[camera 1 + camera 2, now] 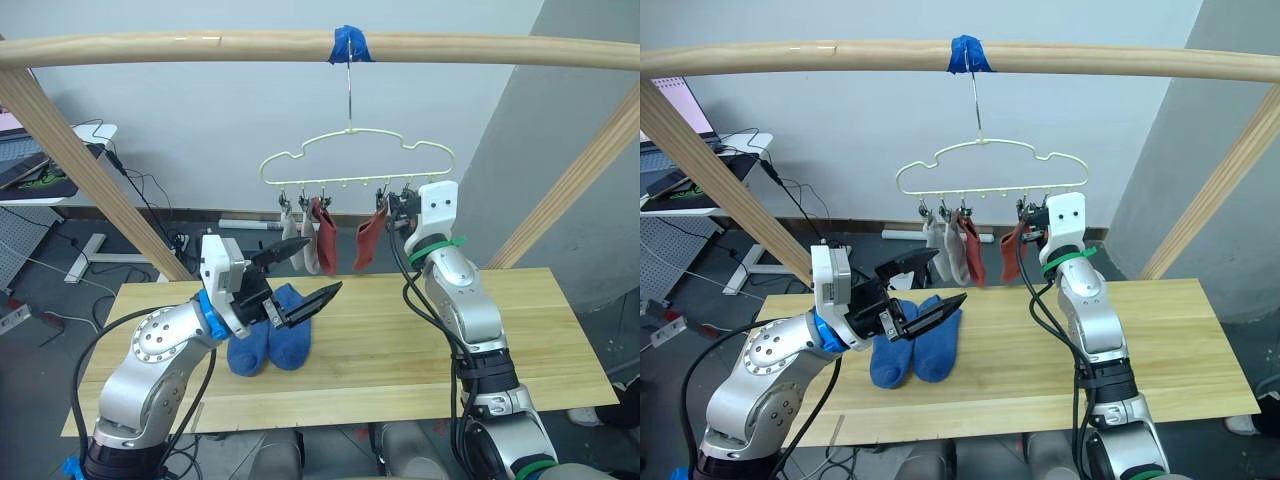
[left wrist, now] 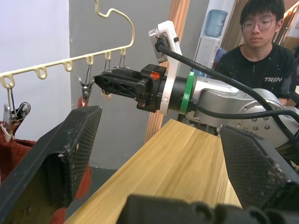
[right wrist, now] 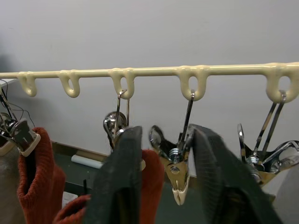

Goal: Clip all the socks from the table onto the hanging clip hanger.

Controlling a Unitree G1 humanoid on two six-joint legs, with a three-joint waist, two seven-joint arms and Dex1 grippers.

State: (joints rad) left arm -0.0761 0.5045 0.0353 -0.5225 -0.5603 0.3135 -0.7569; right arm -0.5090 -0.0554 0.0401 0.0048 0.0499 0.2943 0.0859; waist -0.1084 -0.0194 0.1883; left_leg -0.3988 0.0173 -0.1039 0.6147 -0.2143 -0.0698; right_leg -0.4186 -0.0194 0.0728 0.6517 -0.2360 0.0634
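four short plain-fabric socks, two light grey [image 1: 297,245] and two rust-red [image 1: 326,238], hang from the pale yellow-green wire clip hanger [image 1: 355,160]. two blue ones [image 1: 270,338] remain on the light plank tabletop [image 1: 400,350]. left tool [image 1: 296,286] gapes empty above them; right tool [image 3: 163,186] is parted around a bare metal clip [image 3: 177,179].

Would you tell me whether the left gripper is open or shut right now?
Open: the left gripper has its two black fingers spread wide apart above the blue socks, holding nothing.
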